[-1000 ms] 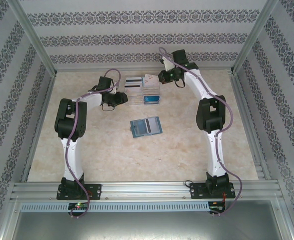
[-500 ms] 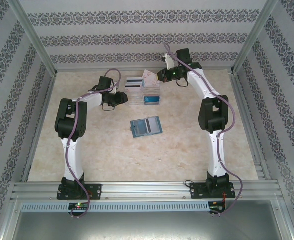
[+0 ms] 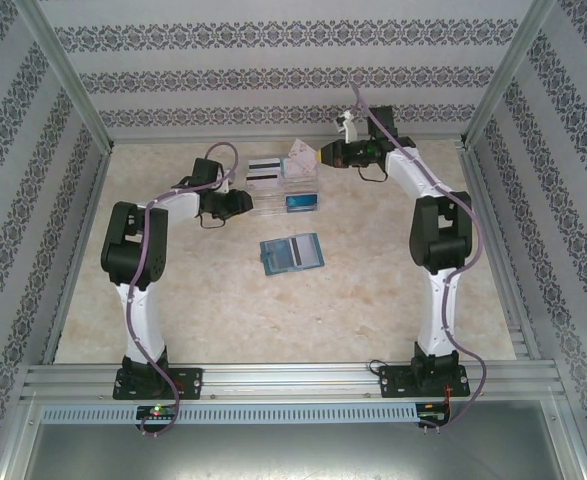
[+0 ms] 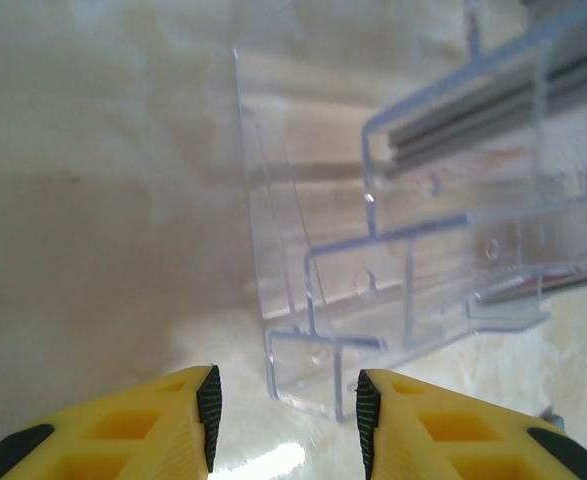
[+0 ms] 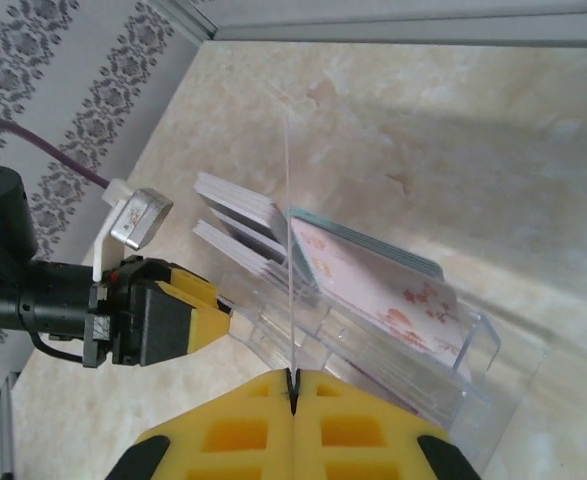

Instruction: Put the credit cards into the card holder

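On table, card holder right beside left hand.

I'm looking at a pale beige, marble-patterned tabletop boxed in on three sides by walls papered white with grey floral bands, bare aluminium posts slanting up at the corners. An aluminium rail runs along the near edge, a slotted grey strip just below it. The light is soft and even, save one glare patch in the left wrist view.
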Controlling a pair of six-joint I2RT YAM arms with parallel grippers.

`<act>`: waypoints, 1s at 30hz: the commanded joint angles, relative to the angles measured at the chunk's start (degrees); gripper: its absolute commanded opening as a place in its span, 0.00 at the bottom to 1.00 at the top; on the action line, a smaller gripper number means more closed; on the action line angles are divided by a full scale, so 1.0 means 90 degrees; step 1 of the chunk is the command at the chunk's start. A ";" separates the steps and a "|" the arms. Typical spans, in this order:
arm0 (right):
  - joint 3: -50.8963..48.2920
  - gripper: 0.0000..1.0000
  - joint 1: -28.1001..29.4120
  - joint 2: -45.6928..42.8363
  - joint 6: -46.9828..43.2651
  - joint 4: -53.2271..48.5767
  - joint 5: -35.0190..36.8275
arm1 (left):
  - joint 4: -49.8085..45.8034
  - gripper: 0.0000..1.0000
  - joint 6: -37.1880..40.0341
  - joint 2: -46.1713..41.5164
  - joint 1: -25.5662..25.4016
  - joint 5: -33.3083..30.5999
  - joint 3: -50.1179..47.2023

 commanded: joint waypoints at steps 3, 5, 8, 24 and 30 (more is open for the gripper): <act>-0.0912 0.00 -0.0028 -0.1043 0.0635 0.1062 -0.0389 | -0.0060 0.45 -0.0062 -0.0919 -0.0021 0.0073 -0.0257; -0.1275 0.00 -0.0028 -0.1314 0.0769 0.1264 -0.0382 | -0.0143 0.46 -0.0068 -0.1124 -0.0025 0.0077 -0.0282; -0.1952 0.00 -0.0003 -0.1789 0.1129 0.1804 -0.0385 | 0.0108 0.47 -0.0369 -0.1460 -0.0043 0.0294 -0.0411; -0.4928 0.00 0.0245 -0.3077 0.3588 0.5340 -0.0143 | 0.5415 0.49 -0.4853 -0.0913 -0.0984 0.1947 -0.0421; -0.5072 0.00 0.0299 -0.2989 0.4162 0.6119 -0.0289 | 0.5457 0.47 -0.4968 -0.0648 -0.1098 0.1970 -0.0087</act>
